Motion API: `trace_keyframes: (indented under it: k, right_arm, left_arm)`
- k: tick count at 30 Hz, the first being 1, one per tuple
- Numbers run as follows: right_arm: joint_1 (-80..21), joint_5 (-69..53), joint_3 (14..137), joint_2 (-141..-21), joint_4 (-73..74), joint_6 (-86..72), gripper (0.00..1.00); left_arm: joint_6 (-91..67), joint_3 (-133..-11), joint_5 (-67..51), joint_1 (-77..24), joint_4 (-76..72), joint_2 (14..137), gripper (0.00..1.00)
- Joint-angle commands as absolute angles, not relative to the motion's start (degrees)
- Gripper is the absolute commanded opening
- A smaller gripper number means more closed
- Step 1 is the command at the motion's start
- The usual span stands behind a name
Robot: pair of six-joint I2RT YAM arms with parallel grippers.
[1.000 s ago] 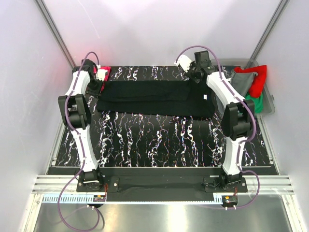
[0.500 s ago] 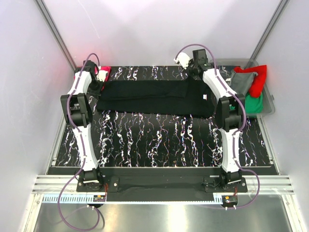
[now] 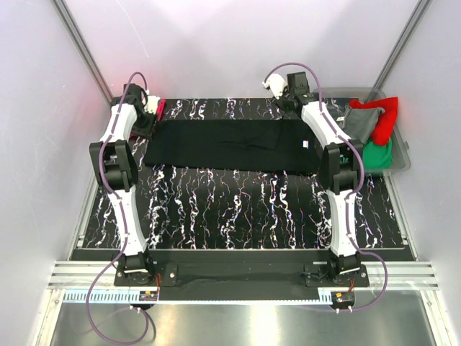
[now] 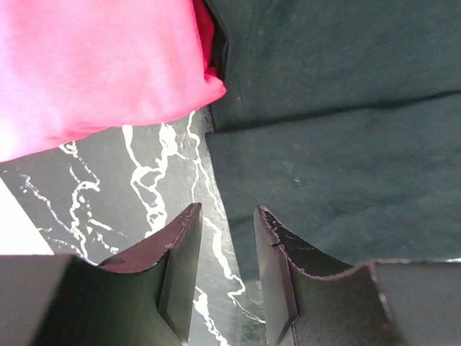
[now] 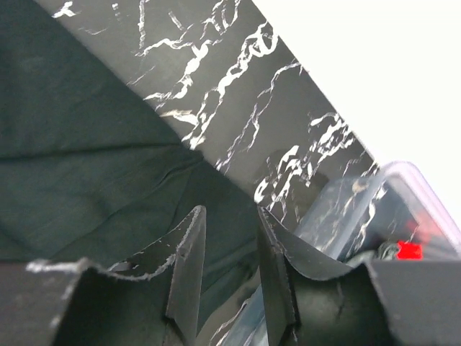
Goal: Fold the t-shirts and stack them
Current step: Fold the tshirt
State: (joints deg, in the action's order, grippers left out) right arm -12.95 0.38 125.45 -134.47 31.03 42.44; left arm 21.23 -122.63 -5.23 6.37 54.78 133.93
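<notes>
The black tee [image 3: 230,144] lies as a long band across the far side of the table [image 3: 238,209], long axis left to right. My left gripper [image 4: 227,209] sits at its left end, my right gripper [image 5: 230,210] at its right — both spread, pinching nothing, each nearest its own end.

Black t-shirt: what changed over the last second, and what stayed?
The left gripper and right gripper shifted toward the far edge, opened and let go of the black t-shirt, which lies flat. The pink-red t-shirt and the filled bin stayed put.
</notes>
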Motion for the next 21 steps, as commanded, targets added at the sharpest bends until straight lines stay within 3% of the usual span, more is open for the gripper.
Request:
trace_keyframes:
  k: [1,6,10,21]
  right_arm:
    - [-12.66,-1.83,121.74,-124.03,28.92,38.06,0.41]
    - [-13.45,-10.37,110.95,-119.97,33.74,38.40,0.39]
    - [-13.80,-13.18,105.65,-119.09,35.51,38.41,0.33]
    - [-14.41,-16.96,102.39,-122.25,41.66,40.34,0.31]
  left_arm:
    - [19.69,-116.83,-7.64,6.06,51.16,125.25,0.40]
    - [20.48,-105.21,-8.97,5.71,46.06,121.73,0.40]
    - [21.09,-103.71,-8.61,5.36,46.05,122.96,0.39]
    - [21.36,-102.92,-5.01,4.92,45.97,127.44,0.38]
